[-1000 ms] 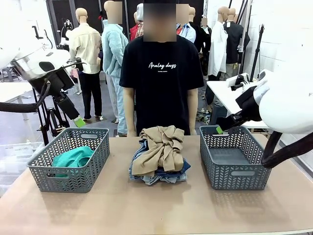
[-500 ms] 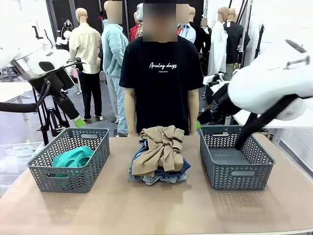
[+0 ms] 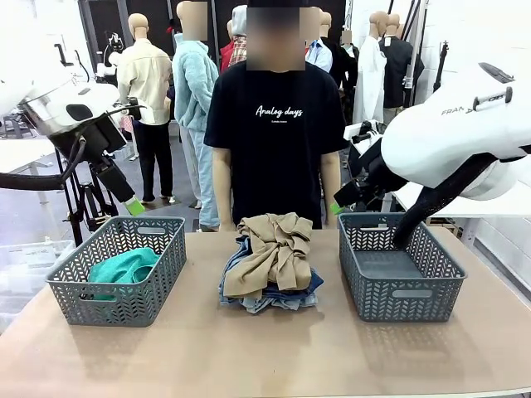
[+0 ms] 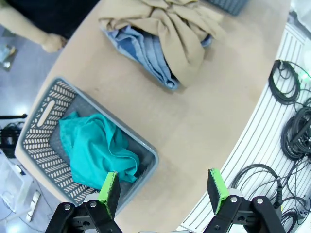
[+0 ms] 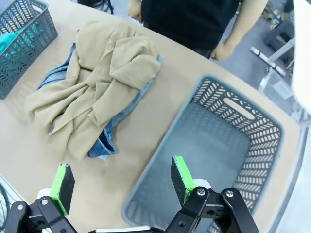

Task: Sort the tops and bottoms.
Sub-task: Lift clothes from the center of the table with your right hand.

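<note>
Left gripper (image 4: 163, 187) and right gripper (image 5: 120, 177) were held wide open, empty. Crumpled tan shirt (image 3: 272, 249) was draped over folded denim (image 3: 274, 300); teal top (image 3: 123, 267) was bunched in a lattice basket (image 3: 133, 311).

The tan shirt (image 3: 274, 249) is lying as soft, creased matt cloth on coarser blue denim (image 3: 282, 300). The teal top (image 3: 123, 267) is looking smooth and limp. The left basket (image 3: 124, 303) and right basket (image 3: 398, 294) are showing matt grey plastic lattice; the counter (image 3: 265, 356) is showing smooth matt brown board.
</note>
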